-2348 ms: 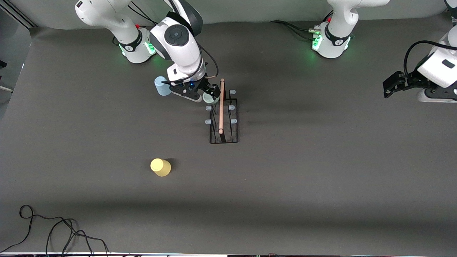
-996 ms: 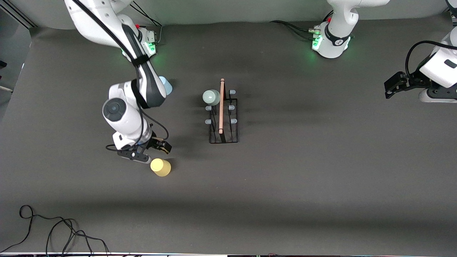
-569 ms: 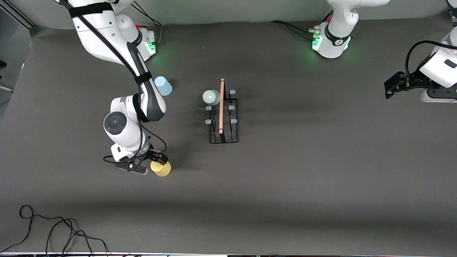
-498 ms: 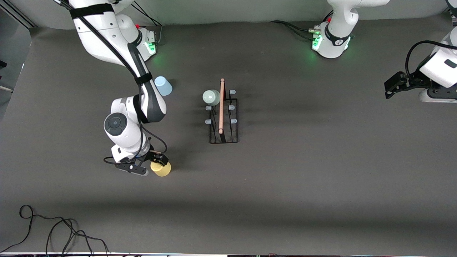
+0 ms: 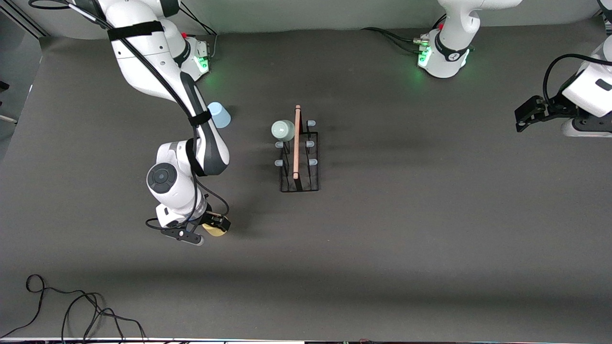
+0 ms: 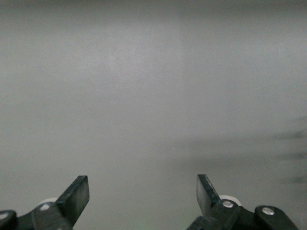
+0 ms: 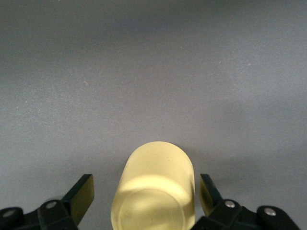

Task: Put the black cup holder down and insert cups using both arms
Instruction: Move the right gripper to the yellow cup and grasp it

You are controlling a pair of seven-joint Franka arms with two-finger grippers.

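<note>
Yellow cup (image 7: 153, 191): upside down on the surface (image 5: 382, 263), nearest the front camera of the three cups, toward the right arm's end, well apart from the rack
Right pincer (image 5: 213, 225): low over the yellow cup; in the right wrist view its fingers (image 7: 79, 194) are spread and straddle the cup, one on each side with a gap, so nothing is grasped yet
Step in hand: likely the closing grip on the yellow cup
Risk at the grip: the cup looks light and smooth; if the fingers meet it unevenly, it may slide or tip over
Risk on the carry: a loose hold on the tapered wall could let it slip out on the way to the rack
Rack (image 5: 300, 157): black wire, upright mid-surface, farther from the camera than the yellow cup, wooden rod along its top
Grey-green cup (image 5: 282, 129): inverted on a peg at the rack's end nearest the bases, on the side facing the right arm
Risk at the rack: a low approach could knock this cup or shift the rack
Blue cup (image 5: 219, 114): on the surface, farthest from the camera, partly covered by the right arm
Left pincer (image 5: 526, 113): waiting, released with fingers wide apart, at the left arm's end of the surface
</note>
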